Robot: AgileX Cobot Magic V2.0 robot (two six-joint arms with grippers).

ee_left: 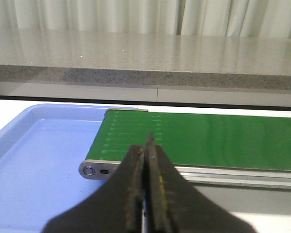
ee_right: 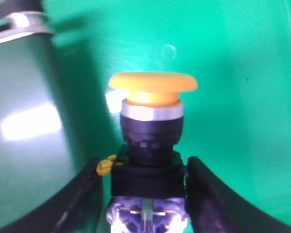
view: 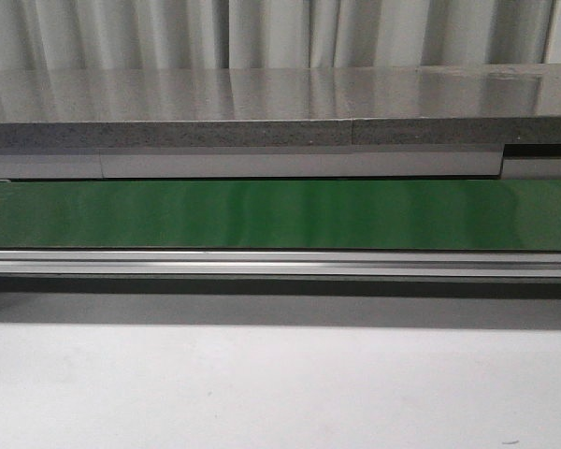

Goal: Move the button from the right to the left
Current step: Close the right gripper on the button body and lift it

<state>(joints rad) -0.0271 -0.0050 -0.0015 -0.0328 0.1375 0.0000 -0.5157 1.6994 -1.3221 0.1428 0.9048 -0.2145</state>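
The button (ee_right: 152, 121) has a round orange-yellow cap, a grey band and a black boxy body. It shows only in the right wrist view, against a green surface (ee_right: 242, 73). My right gripper (ee_right: 144, 162) is open, with one finger on each side of the black body. A thin gap shows on one side, and the other finger (ee_right: 203, 189) is very close to the body. My left gripper (ee_left: 147, 143) is shut and empty, near the end of the green belt (ee_left: 208, 138). Neither gripper nor the button shows in the front view.
A blue tray (ee_left: 34, 160) lies beside the belt's end roller (ee_left: 89, 170). The green belt (view: 280, 215) runs across the front view, with a metal rail (view: 280, 264) in front and a grey stone counter (view: 280, 103) behind. A grey object (ee_right: 24, 121) stands beside the button.
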